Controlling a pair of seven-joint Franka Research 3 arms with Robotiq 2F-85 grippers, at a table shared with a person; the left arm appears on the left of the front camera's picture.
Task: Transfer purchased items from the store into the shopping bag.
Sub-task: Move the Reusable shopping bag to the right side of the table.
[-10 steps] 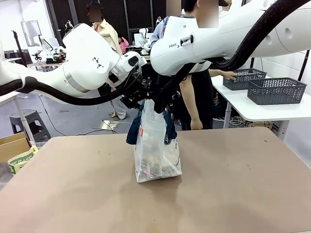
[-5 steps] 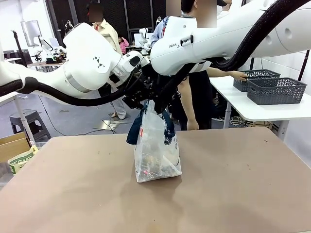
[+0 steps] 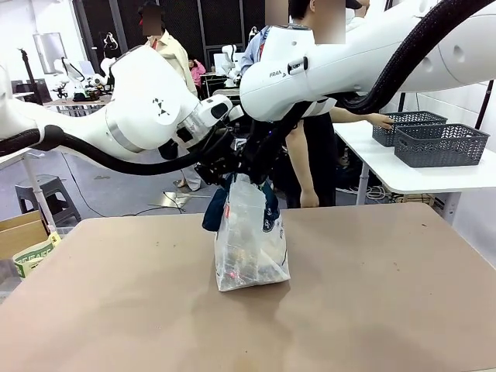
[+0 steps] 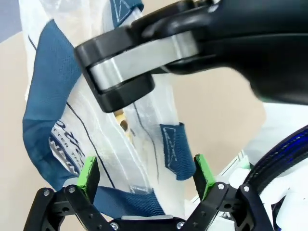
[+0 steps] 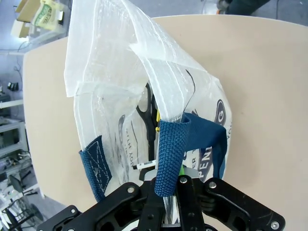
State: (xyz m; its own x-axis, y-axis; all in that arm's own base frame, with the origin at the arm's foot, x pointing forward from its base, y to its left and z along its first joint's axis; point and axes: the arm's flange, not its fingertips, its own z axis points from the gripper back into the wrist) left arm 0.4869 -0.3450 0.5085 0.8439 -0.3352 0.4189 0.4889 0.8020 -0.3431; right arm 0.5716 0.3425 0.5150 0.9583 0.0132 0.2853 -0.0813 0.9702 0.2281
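Shopping bag point(image 3: 249, 248): upright, base on the table point(image 3: 372, 294) near its middle; mouth gathered up between the two grippers; translucent plastic, navy strap handles point(image 4: 41, 120) hanging loose.
Purchased items point(image 3: 245, 268): at the bag's bottom, seen through the plastic; one yellowish, the rest dark; kinds not legible.
Right gripper point(image 5: 168, 179): narrow, pinched on the bag's upper rim; one strap draped over the fingers.
Left gripper point(image 4: 145, 174): wide; green pads point(image 4: 88, 174) either side of the opposite rim and strap, not closed on them.
Step in hand (judged): taking a second hold on the mouth, to lift the loaded bag.
Handling advice: close on rim plastic and strap root together, not on loose strap alone; pull upward, level and gentle; thin film, likely to slip or tear; keep the bag upright, lest the goods shift.
Surroundings: person at the far side, hand point(image 3: 381, 120) at grey lattice baskets point(image 3: 442, 143); well apart from the bag.
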